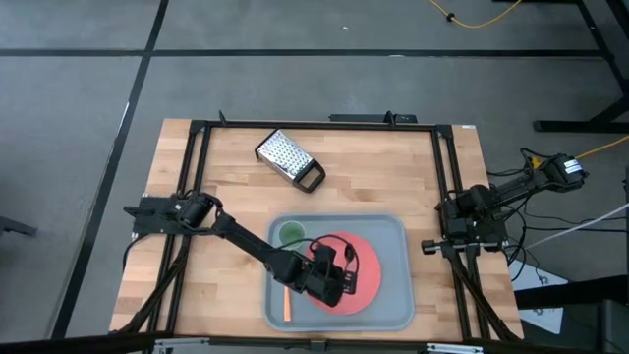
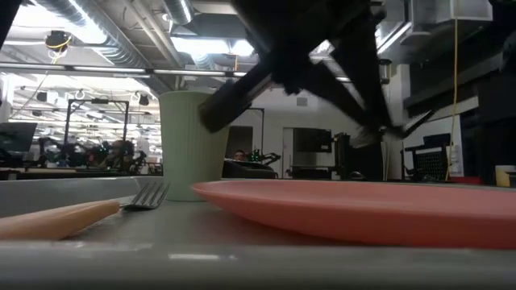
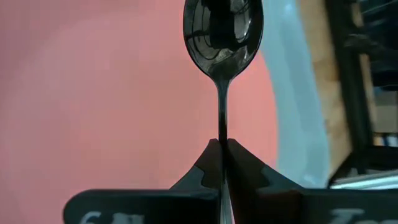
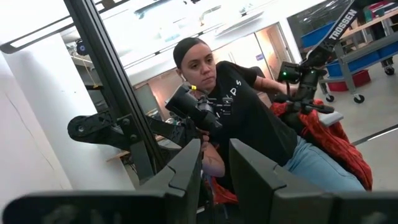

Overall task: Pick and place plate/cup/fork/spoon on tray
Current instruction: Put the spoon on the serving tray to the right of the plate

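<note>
The grey-blue tray (image 1: pixel 393 305) lies at the table's near middle. On it are the pink-red plate (image 1: pixel 366 285), the green cup (image 1: pixel 291 234) standing upright beside it, and the orange-handled fork (image 1: pixel 286 300) lying flat. In the low view the cup (image 2: pixel 189 145), the plate (image 2: pixel 363 205) and the fork (image 2: pixel 97 208) show side by side. My left gripper (image 1: pixel 339 280) is over the plate, shut on the dark spoon (image 3: pixel 222 31). My right gripper (image 4: pixel 214 168) is open and empty, off at the table's right edge (image 1: pixel 462 228). My left gripper pinches the spoon's thin handle (image 3: pixel 222 134) between its two fingertips. The handle runs straight out along the fingers, with the round bowl (image 3: pixel 222 31) at the far end, its hollow side toward the camera. The spoon is over the plate (image 3: pixel 93 93); whether it touches the plate I cannot tell.
A perforated metal grater (image 1: pixel 288 157) with a black handle lies on the table's far side, away from the tray. A black frame (image 1: pixel 197 197) runs along the table's sides. A person shows beyond the table in the right wrist view (image 4: pixel 249 106).
</note>
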`<state>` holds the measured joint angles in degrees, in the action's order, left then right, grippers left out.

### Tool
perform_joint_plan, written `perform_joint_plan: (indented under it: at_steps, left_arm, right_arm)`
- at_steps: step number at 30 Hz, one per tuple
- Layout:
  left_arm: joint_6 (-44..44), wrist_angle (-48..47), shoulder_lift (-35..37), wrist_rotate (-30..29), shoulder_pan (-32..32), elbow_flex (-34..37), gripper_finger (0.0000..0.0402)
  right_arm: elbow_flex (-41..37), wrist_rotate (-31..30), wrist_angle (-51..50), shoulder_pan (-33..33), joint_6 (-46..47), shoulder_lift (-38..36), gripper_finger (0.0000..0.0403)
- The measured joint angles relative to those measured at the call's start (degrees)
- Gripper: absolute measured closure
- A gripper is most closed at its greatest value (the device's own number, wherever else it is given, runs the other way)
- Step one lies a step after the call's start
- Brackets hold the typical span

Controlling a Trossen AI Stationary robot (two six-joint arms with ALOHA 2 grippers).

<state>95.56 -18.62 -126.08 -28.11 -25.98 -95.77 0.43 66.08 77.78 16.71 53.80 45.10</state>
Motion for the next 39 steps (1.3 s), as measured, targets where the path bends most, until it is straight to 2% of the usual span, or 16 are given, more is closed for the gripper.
perform_joint_plan:
  at_steps: [9,13,18,32,34,36,39]
  left_arm:
    - [2.85,-2.2,-1.89,5.2,0.2,-0.04,0.0401]
    - [3.89,-1.94,-2.88,7.91,0.58,-0.04,0.0386]
    - [4.37,-1.64,-2.93,8.07,1.29,-0.04,0.0371]
    - [4.2,-0.53,-2.31,9.98,2.12,-0.02,0.037]
    - [0.61,1.32,-0.74,10.92,2.42,0.1,0.0369]
    - [-6.09,7.43,1.45,11.11,2.48,0.11,0.037]
    - [-25.34,20.71,5.78,11.37,2.12,0.06,0.0374]
  right_arm:
    - [0.0,0.0,-0.04,0.0,0.07,0.0,0.0315]
    - [0.0,-0.04,-0.07,0.0,1.28,0.02,0.0315]
    - [0.0,-0.3,-0.07,0.0,1.69,0.04,0.0315]
    - [0.0,-0.44,-0.22,0.0,1.68,0.04,0.0315]
    - [0.0,-0.46,-0.6,0.0,1.68,0.04,0.0315]
    - [0.0,-0.47,-0.74,0.0,1.68,0.02,0.0315]
    - [0.0,-0.5,-1.0,0.0,1.34,0.07,0.0315]
